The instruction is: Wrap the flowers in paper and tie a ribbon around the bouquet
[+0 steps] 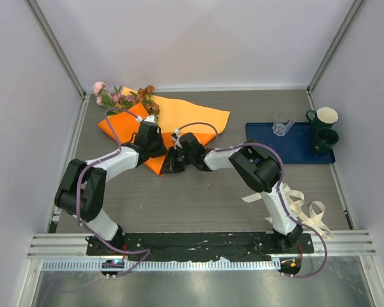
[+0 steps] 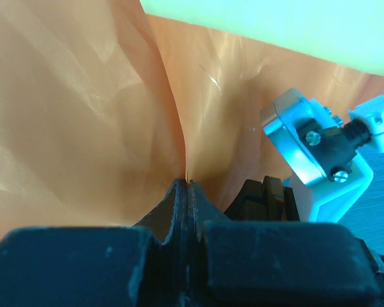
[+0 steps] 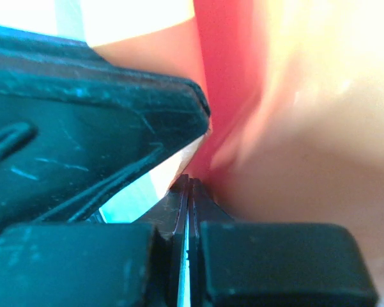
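The left tool (image 2: 188, 185) and right tool (image 3: 190, 183) each pinch the orange paper (image 1: 193, 116) at its near edge, jaws pressed together.

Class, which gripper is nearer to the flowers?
Left. The left gripper pinches the orange paper a little toward the arms' bases from the flowers; the right gripper pinches it beside the left, farther from them.

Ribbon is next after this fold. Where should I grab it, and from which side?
Probably a curled loop of the ribbon, at the near right of the table: the loops seem to arch off the surface, so fingers can close across the flat band. Come from above; its left tail lies flat.
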Available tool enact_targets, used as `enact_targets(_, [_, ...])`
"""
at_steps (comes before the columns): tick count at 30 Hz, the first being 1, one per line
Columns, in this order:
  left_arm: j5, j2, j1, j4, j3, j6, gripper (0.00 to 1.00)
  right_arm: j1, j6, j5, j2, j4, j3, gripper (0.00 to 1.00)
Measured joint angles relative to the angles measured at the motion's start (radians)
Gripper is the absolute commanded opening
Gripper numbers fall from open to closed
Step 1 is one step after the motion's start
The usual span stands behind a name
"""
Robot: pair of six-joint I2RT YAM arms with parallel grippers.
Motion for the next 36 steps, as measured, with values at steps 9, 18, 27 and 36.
enact_targets(9, [0.021,-0.001,0.0,0.034,-0.041,0.005,0.0,-0.026,0.025,0.002,-0.035,0.015,-0.046,0.0])
enact_targets(18, [0.03,-0.001,-0.002,0.043,-0.041,0.008,0.0,-0.05,0.004,0.029,-0.073,-0.002,-0.063,0.0])
enact_targets(27, [0.063,0.041,-0.039,0.047,0.025,0.008,0.0,-0.049,-0.014,0.077,-0.077,-0.017,-0.087,0.0])
enact_targets(36, [0.08,0.137,-0.057,0.064,0.066,0.002,0.0,-0.049,-0.014,0.098,-0.098,-0.017,-0.112,0.0])
